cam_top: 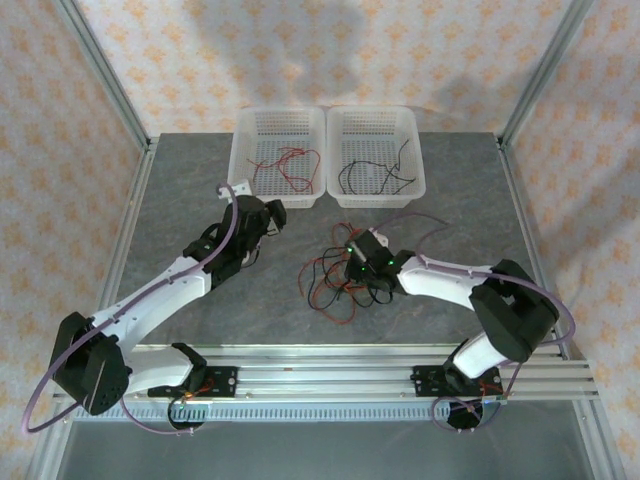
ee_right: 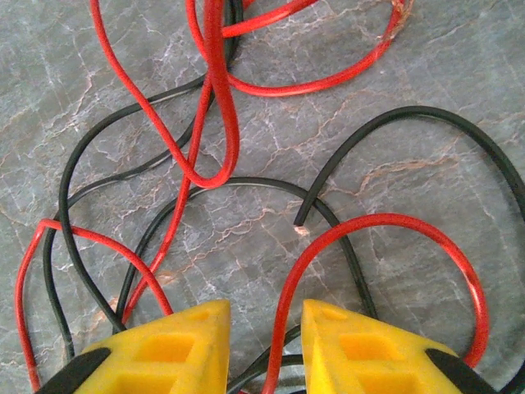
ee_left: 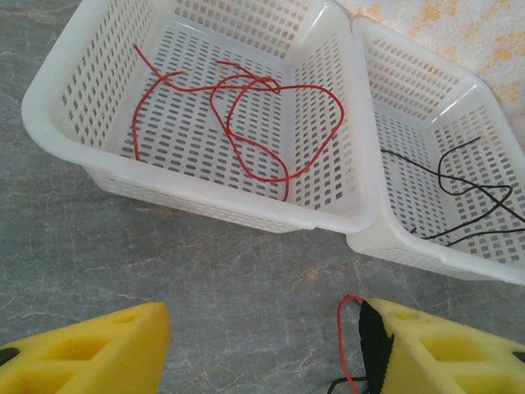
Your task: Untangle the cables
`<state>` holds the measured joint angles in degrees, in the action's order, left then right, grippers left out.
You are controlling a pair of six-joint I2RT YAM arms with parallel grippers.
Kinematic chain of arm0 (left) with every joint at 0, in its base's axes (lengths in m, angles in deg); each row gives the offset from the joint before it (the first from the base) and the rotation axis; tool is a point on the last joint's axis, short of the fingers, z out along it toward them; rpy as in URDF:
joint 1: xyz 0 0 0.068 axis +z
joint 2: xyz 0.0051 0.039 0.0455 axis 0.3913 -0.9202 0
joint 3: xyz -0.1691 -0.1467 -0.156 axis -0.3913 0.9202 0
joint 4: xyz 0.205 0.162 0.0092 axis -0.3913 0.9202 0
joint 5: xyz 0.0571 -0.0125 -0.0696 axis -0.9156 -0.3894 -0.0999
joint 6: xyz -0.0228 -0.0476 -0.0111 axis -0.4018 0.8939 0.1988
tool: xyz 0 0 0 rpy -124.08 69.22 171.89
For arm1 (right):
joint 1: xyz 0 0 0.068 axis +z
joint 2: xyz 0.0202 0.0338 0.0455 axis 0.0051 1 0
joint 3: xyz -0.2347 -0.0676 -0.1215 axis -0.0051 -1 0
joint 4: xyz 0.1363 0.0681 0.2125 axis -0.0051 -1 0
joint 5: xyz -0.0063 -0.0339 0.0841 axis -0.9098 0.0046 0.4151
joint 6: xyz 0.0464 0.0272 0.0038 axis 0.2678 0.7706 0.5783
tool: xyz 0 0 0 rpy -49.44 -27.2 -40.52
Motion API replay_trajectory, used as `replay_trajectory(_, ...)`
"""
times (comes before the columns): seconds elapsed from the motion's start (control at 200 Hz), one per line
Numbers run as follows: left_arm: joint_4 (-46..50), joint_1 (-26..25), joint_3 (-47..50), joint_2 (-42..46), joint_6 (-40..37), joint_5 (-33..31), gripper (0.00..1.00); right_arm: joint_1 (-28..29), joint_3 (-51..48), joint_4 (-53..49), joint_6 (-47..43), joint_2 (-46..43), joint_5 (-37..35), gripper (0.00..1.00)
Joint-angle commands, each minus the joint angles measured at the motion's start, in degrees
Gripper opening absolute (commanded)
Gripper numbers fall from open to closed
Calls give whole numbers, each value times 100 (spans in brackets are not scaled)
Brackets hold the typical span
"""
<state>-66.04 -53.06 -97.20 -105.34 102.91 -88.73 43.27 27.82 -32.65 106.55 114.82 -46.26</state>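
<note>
At near edge of bench point(cam_top: 180, 200): both arm bases point(cam_top: 450, 385), side by side.
Right pincer point(ee_right: 265, 312): reaches to mid-bench and sits low over the tangle; fingers a narrow gap apart, not closed.
Between its fingers: one red strand point(ee_right: 287, 328) runs up through the gap, wider than the strand, so nothing looks clamped.
Cables point(cam_top: 335, 285): loose tangle of red and black on the bench centre, under and around the right pincer; loops cross one another.
Just ahead of the fingers: one black end point(ee_right: 299, 220) lies free on the surface.
Left pincer point(ee_left: 262, 316): stands part open above bare bench, just short of the left basket point(ee_left: 205, 201).
Beyond its finger on the right of the wrist view: a thin red wire point(ee_left: 343, 345) lies on the bench, not pinched.
Left basket: white, perforated, at the far side; holds red cables point(ee_left: 246, 123) looped on its floor.
Right basket point(ee_left: 426, 254): rim against the left basket's rim; holds black cables point(ee_left: 467, 185).
</note>
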Motion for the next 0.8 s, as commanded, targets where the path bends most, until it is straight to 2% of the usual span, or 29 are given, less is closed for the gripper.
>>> replay_trajectory(0.0, -94, -35, 48, 147, 38, 68, 64, 35, 123, 50, 142, 57, -176, 27)
replay_trajectory(0.45, 6, -30, 7, 300, -118, 86, 64, 34, 192, 61, 127, 4, -287, 0)
replay_trajectory(0.631, 38, -35, -4, 372, -140, 129, 64, 35, 173, 264, 14, -228, -184, 0)
replay_trajectory(0.796, -93, -37, 141, 495, -216, 384, 64, 33, 486, 124, -402, -853, -142, 0)
